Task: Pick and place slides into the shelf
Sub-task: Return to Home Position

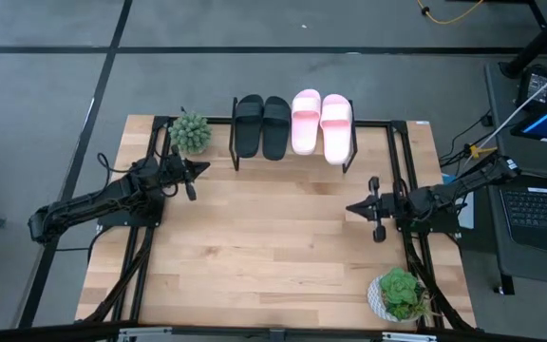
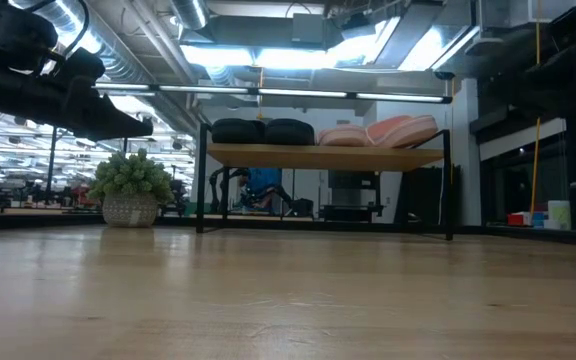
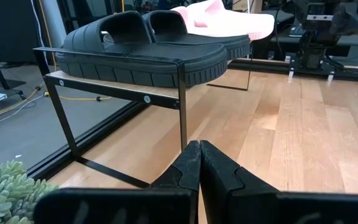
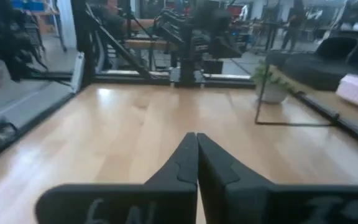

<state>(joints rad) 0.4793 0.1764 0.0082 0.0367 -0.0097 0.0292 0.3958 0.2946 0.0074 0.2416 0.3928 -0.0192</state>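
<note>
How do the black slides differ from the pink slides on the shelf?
The black slides fill the shelf's half nearer the left gripper; the pink slides, the half nearer the right gripper. The black pair lies level; one pink slide looks tilted. Both pairs rest on top, side by side.

Table (image 1: 273, 237) centre open (shelf (image 2: 318, 156) lines far edge).

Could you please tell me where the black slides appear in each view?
High view: black slides top centre, left of the pink slides.
Low view: on the shelf, its left half.
Left wrist view: close ahead, on the shelf's near end.
Right wrist view: blurred dark shape off to one side.
Shared landmark: the pink slides, beside them in all four.
</note>
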